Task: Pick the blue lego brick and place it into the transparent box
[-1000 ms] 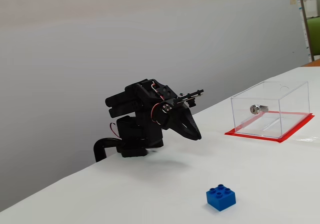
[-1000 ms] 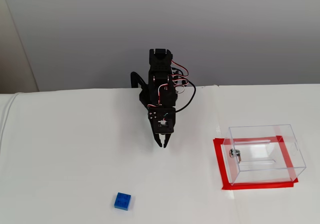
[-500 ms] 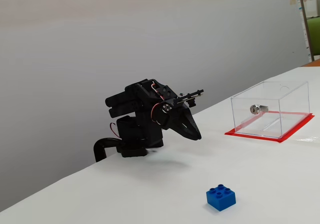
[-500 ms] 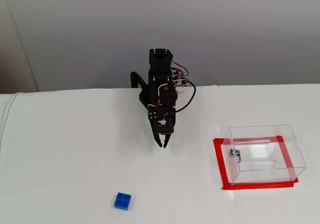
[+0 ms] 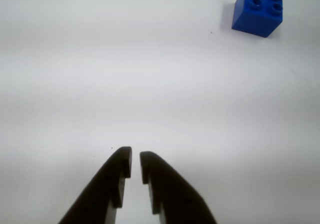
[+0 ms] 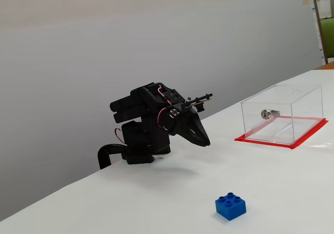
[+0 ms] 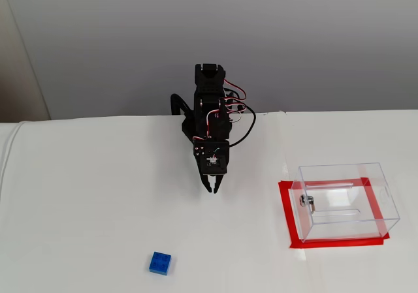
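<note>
The blue lego brick stands studs up on the white table, at the top right of the wrist view. It shows near the front in both fixed views. The transparent box with a silver lock and red base sheet stands to the right. My black gripper hangs low over the table near the arm's base, far from brick and box. Its fingertips are almost together and hold nothing.
The white table ends at a grey wall behind the arm. The arm's base sits at the table's back edge. A shelf shows at the far right.
</note>
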Robot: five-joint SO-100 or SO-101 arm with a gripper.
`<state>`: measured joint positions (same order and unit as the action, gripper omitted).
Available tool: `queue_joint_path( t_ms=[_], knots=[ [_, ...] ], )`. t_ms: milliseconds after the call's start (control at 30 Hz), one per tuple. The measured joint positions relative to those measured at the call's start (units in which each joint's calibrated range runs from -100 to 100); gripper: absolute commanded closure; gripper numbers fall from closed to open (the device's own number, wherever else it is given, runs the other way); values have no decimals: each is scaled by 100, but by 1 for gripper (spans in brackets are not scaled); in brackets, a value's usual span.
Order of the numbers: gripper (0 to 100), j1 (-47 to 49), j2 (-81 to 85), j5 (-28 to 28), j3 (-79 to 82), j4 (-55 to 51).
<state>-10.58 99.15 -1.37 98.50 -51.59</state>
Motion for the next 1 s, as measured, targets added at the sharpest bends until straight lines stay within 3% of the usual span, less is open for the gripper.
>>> queue_joint_path(
  t_ms=[433,1000],
  knots=[
    [98,-96,0,-5,0,34],
    [98,-2286,0,10,0,51]
  ],
)
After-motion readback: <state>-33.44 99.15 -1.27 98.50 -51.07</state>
